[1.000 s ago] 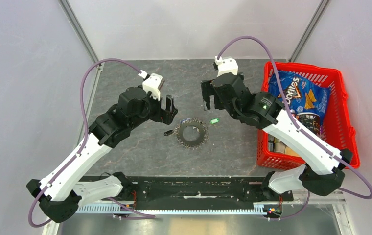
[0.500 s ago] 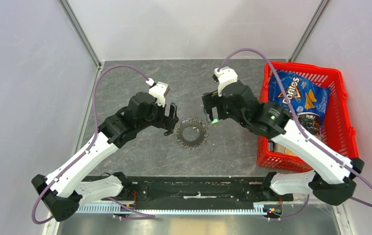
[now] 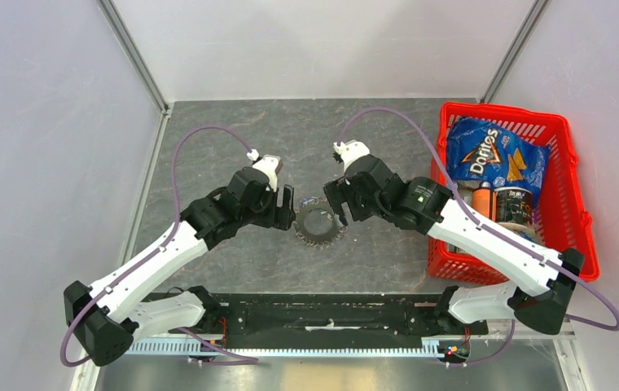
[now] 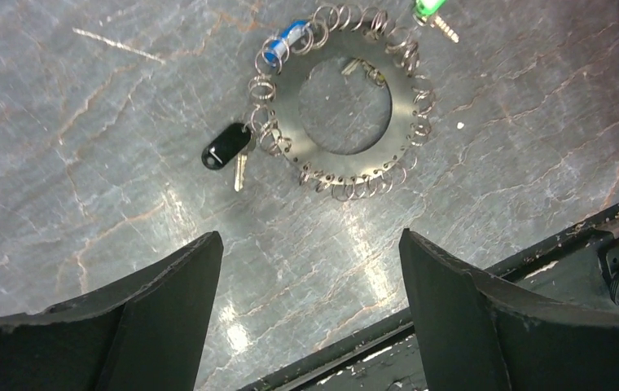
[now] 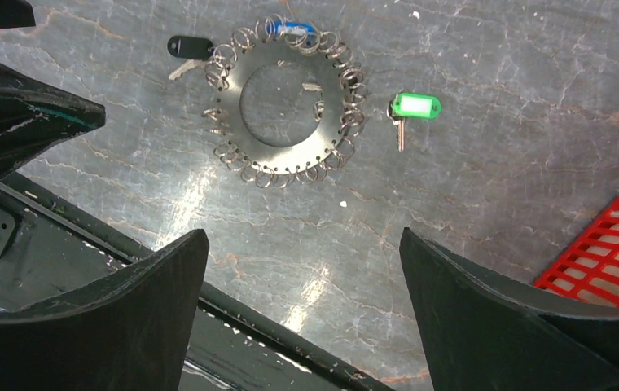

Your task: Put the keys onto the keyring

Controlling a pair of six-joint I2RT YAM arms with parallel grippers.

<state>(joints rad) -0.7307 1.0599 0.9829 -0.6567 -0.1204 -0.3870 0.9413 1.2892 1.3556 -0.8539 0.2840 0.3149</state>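
The keyring lies flat on the grey table between my two grippers. It is a metal disc with a central hole and a fringe of small rings, seen in the left wrist view and the right wrist view. The black-headed key lies against its edge. The green-headed key lies just beside the opposite edge. Both keys are hidden in the top view. My left gripper is open and empty. My right gripper is open and empty.
A red basket with a Doritos bag and bottles stands at the right; its corner shows in the right wrist view. A blue tag hangs on the keyring. The black rail runs along the near table edge.
Both arms have moved inward and down towards the keyring, now covering the two keys in the top view. Both grippers stay open. The keyring has not moved.
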